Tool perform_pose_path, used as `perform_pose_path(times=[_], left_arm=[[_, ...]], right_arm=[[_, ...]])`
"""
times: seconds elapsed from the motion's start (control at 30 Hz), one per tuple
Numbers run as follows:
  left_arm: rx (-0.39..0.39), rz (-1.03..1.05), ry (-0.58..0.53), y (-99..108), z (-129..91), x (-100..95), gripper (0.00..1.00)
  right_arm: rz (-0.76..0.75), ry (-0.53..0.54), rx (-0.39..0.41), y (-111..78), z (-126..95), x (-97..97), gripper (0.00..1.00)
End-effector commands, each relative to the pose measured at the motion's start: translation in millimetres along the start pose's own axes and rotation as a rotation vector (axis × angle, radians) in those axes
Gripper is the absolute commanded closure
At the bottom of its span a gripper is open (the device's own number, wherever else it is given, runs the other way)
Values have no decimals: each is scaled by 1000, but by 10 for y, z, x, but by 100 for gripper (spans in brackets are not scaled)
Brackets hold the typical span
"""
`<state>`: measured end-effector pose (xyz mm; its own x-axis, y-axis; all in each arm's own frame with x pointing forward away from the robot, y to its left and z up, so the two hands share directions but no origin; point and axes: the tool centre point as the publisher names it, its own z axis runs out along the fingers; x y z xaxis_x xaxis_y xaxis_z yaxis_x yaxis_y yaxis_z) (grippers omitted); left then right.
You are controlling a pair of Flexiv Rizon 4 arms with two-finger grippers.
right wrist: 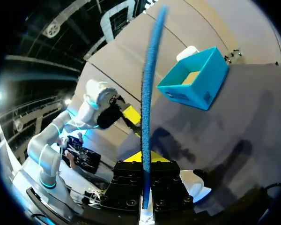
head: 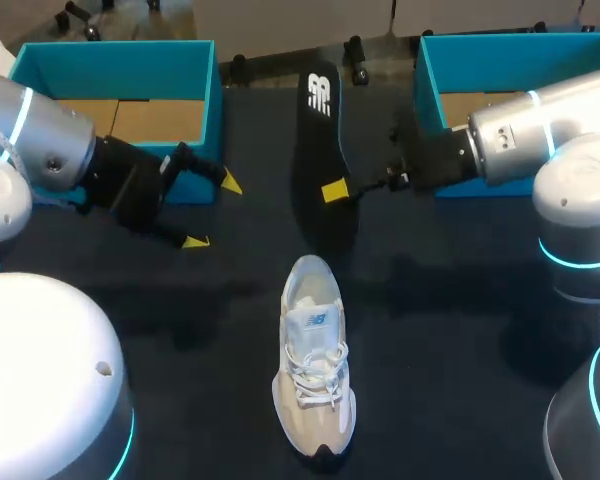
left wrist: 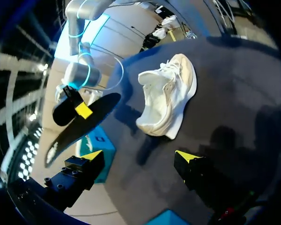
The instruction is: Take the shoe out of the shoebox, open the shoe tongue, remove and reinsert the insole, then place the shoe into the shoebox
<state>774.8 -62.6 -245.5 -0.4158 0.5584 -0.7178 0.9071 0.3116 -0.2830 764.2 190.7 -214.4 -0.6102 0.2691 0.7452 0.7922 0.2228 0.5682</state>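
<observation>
A white and beige shoe (head: 313,365) lies on the dark table, toe toward the front edge, laces up. The black insole (head: 325,160) hangs in the air behind it, heel end up, with my right gripper (head: 336,190) shut on its long edge. In the right wrist view the insole (right wrist: 149,93) stands edge-on between that gripper's (right wrist: 145,157) fingers. My left gripper (head: 213,212) is open and empty, left of the insole and apart from it. In the left wrist view the shoe (left wrist: 171,96) lies ahead of the open left gripper (left wrist: 139,155), with the insole (left wrist: 84,124) off to one side.
Two open teal boxes stand at the back: one at the left (head: 115,60), close behind my left gripper, and one at the right (head: 500,50), behind my right wrist. Bare dark table (head: 460,330) lies on both sides of the shoe.
</observation>
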Motion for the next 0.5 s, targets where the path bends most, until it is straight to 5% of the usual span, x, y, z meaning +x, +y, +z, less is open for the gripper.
perform_pose_path(times=[0.03, 0.33, 0.5], left_arm=[[-153, -344, 306, -90, -64, -19, 0], [-153, -344, 306, -90, -64, -19, 0], [-324, -494, 409, -218, 167, 191, 0]], right_arm=[[7, -19, 6, -9, 59, 10, 100], [7, -19, 6, -9, 59, 10, 100], [-33, 0, -78, -136, 182, -72, 100]])
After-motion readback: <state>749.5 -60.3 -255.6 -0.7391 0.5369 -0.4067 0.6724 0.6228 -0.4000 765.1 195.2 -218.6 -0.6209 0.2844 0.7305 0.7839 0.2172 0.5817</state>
